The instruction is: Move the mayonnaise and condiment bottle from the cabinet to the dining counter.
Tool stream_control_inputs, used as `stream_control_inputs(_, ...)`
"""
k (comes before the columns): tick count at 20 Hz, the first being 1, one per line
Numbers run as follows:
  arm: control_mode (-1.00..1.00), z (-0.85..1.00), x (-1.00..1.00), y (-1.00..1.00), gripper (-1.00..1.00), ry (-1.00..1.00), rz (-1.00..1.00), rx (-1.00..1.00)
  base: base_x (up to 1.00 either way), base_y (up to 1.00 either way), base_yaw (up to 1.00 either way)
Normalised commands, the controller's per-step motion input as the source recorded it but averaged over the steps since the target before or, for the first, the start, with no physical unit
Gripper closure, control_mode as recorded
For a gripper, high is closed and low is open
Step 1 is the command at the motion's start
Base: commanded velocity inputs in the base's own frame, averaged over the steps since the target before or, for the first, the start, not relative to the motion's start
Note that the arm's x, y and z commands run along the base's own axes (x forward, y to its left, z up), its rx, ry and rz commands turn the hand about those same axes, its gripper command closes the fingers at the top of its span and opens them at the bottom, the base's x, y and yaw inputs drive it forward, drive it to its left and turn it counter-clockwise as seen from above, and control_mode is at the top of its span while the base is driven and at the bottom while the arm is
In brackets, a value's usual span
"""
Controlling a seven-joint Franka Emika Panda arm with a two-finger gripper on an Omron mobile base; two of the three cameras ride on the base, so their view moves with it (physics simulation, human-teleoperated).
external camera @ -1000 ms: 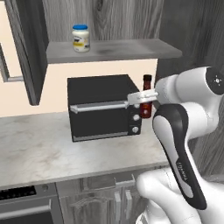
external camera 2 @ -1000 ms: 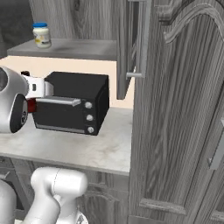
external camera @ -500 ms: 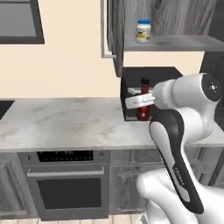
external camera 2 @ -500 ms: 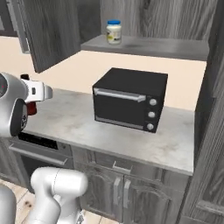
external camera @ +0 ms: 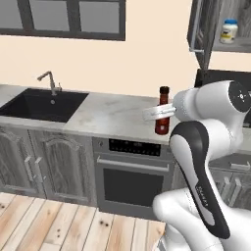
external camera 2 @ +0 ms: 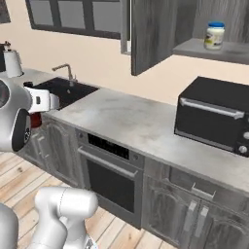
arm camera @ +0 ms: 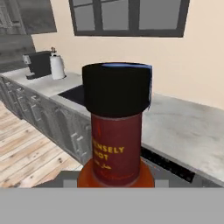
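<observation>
The gripper (external camera: pixel 159 112) is clamped on the condiment bottle (external camera: pixel 162 112), carried upright in the air near the worktop's (external camera: pixel 112 115) front edge. Keep it level and steady while carrying it toward the dining counter. It is slim, dark red, black-capped. The mayonnaise (external camera 2: pixel 214 35) sits on the cabinet (external camera 2: pixel 151 34) shelf, far right.

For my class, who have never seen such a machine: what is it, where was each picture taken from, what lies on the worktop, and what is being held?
This is a rendered kitchen with a white robot arm on a base that drives. Two pictures come from cameras on the base, behind the arm to its left and right; the third comes from the hand. The gripper is shut on the condiment bottle, upright, seen close up from the hand. The worktop bears a black oven and a dark sink. The mayonnaise stands in the open cabinet.
</observation>
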Motion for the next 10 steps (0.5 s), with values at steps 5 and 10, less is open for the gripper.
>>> stream_control_inputs(5, 1.0, 0.0, 0.0, 0.0, 1.0, 0.0, 0.0, 0.0, -0.01, 0.88, 0.49)
stream_control_inputs(10, 1.0, 0.0, 0.0, 0.0, 1.0, 0.0, 0.0, 0.0, 0.0, 0.8, 0.51)
